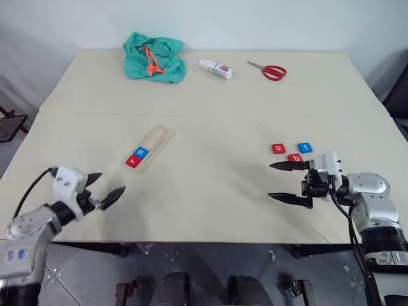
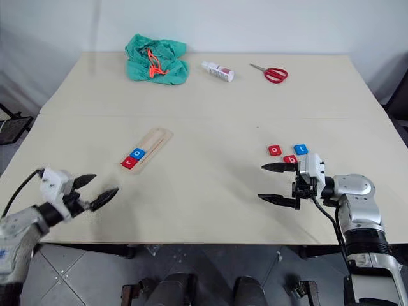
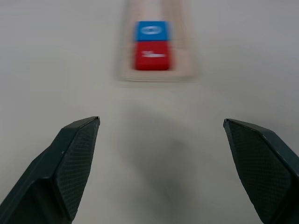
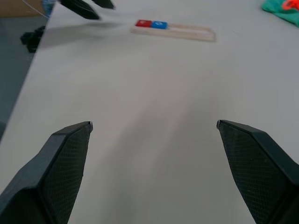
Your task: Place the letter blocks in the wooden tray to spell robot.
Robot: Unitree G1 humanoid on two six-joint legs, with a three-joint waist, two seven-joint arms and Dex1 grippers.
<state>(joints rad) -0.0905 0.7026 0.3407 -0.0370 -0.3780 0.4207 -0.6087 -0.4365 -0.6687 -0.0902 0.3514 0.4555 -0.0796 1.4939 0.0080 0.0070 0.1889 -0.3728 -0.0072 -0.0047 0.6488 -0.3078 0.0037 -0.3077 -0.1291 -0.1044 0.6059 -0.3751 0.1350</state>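
Head views: three loose letter blocks (image 1: 292, 151) near the tabletop's (image 1: 210, 185) right edge, hidden from both wrist views. Wooden tray (image 1: 152, 147) holds red "r" (image 1: 133, 160), blue "o" (image 1: 141, 152). Left gripper (image 1: 105, 189) and right gripper (image 1: 287, 182): jaws apart, empty.

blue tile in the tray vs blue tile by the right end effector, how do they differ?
The blue tile in the wooden tray sits at, touching a red tile. The other blue tile lies on the bare table, apart from its red neighbours. Both are small flat squares with a white letter.

Third loose letter block (image 1: 296, 157) (seemingly red) half hidden behind the right end effector (image 1: 285, 182), its letter a "b".
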